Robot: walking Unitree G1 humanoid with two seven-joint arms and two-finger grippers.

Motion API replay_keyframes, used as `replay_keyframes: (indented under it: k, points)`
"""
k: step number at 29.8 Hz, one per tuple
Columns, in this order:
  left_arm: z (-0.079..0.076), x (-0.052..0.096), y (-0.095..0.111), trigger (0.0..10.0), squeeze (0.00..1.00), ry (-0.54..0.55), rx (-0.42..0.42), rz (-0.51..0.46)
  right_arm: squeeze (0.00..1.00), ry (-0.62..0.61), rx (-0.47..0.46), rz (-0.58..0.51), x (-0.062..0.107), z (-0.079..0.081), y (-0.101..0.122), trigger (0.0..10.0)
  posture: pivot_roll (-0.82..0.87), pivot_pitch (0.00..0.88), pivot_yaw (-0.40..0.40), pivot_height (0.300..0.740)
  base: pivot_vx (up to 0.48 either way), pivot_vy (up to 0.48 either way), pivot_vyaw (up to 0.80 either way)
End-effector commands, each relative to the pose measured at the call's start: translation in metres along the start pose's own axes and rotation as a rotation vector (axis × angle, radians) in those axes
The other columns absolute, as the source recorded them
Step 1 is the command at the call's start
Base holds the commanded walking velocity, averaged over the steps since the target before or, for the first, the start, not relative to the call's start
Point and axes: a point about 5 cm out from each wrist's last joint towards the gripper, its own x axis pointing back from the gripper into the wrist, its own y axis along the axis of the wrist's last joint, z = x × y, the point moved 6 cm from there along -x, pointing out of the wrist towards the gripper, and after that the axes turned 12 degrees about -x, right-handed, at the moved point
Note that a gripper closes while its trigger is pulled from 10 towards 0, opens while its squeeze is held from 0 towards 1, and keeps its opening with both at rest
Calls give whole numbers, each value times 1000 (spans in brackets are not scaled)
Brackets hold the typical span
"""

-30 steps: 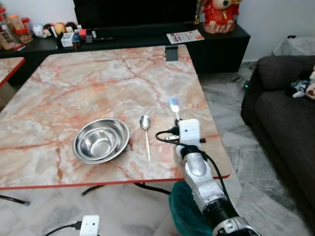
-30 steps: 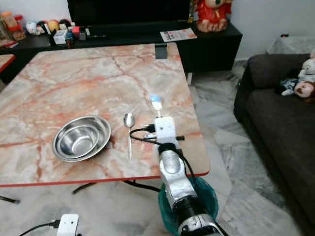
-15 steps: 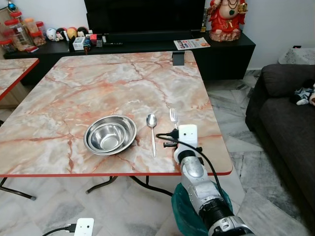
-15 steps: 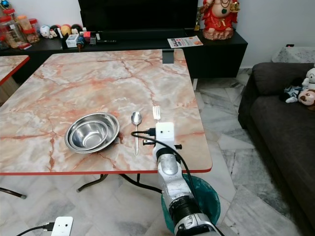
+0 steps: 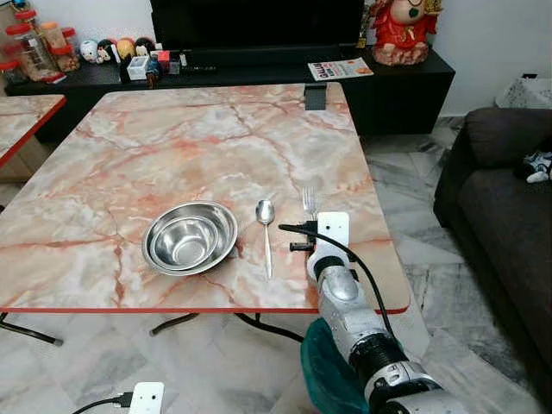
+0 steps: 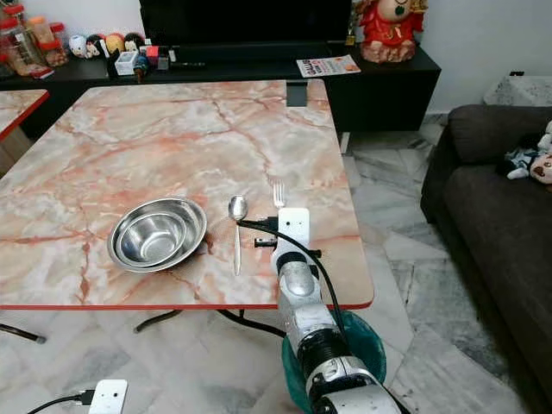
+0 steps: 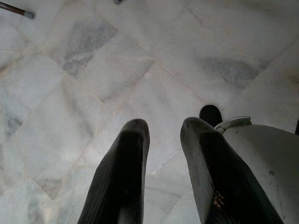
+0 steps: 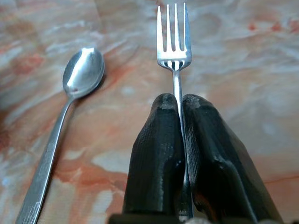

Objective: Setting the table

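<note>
fork (image 8: 174, 55) pinched in right tool (image 8: 179, 105), spoon (image 8: 65, 121) and bowl (image 5: 190, 237) beside.

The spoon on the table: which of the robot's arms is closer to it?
Right. The right tool grips the fork on the table beside the spoon. The left tool hangs down by the floor, away from the table.

Polished metal fork (image 8: 174, 51), spoon (image 8: 82, 72) and bowl (image 5: 190, 238) gleam on the glossy pink-veined marble table (image 5: 172, 155). The right gripper's fingers (image 8: 156, 158) look matt, textured black rubber.
</note>
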Motion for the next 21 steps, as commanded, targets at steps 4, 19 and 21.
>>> replay_keyframes:
  k: [4, 19, 21]
  points:
    - [2, 1, -8, 10000, 0, 0, -12, 24, 0, 71, -17, -11, -8, 37, 18, 10000, 24, 57, 57, 740, 0, 0, 0]
    - [10, 2, -15, 10000, 0, 14, -11, 40, 0, 42, -52, 104, -17, 33, 14, 10000, 41, 61, 57, 740, 0, 0, 0]
    - [11, 3, -16, 10000, 0, 14, -14, 43, 0, 38, -54, 113, -17, 32, 13, 10000, 42, 61, 57, 740, 0, 0, 0]
